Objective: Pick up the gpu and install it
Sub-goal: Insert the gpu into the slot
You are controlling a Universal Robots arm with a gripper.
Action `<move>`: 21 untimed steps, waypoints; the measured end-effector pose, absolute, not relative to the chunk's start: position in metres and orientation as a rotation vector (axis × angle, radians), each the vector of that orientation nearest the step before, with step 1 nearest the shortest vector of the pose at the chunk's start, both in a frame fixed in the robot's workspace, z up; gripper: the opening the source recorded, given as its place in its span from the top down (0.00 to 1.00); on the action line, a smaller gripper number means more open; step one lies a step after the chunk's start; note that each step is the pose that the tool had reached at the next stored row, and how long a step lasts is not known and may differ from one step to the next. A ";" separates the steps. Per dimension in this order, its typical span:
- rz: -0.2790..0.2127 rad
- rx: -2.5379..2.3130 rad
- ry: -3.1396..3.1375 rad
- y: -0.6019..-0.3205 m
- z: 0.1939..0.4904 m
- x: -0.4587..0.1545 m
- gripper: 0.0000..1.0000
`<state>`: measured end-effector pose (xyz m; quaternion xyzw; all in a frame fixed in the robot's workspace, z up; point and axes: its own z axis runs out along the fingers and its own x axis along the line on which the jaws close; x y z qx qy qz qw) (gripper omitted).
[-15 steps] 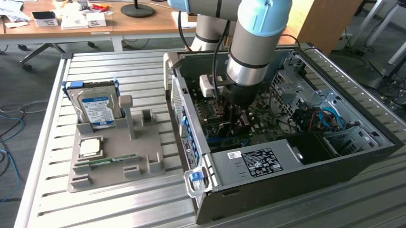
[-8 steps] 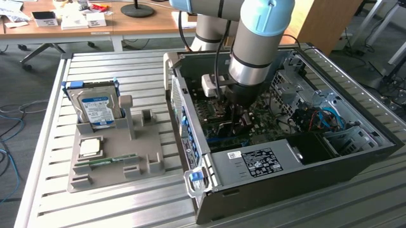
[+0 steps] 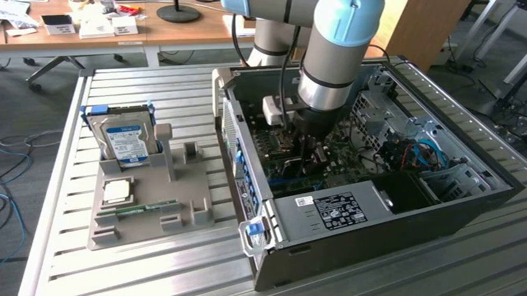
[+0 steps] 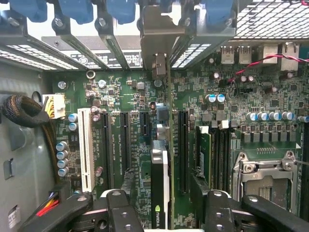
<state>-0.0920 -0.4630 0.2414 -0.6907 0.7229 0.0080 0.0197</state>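
Seen edge-on in the wrist view, the gpu [image 4: 160, 193] stands upright on the green motherboard [image 4: 120, 140], in line with a long expansion slot. Its silver bracket [image 4: 155, 38] reaches the rear slot openings of the case. My gripper [image 4: 161, 195] is open and straddles the card. The black fingers [image 4: 126, 186] stand on either side of it, and a gap shows on each side. In the exterior view the gripper [image 3: 307, 161] is deep inside the open computer case [image 3: 461, 203], low over the motherboard, and the arm hides the card.
A memory stick [image 4: 204, 154] sits in its slot beside the CPU socket [image 4: 265, 174]. Black cables [image 4: 21, 111] lie by the case wall. Outside the case, a grey holder [image 3: 148, 203] carries a hard drive [image 3: 128, 139], a chip [image 3: 117, 190] and a memory stick [image 3: 140, 208].
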 end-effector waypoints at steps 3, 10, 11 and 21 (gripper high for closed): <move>0.035 -2.147 2.248 -0.463 0.242 -0.092 0.42; 0.037 -2.146 2.247 -0.463 0.244 -0.092 0.42; 0.037 -2.146 2.247 -0.463 0.245 -0.092 0.42; 0.037 -2.146 2.247 -0.463 0.246 -0.092 0.42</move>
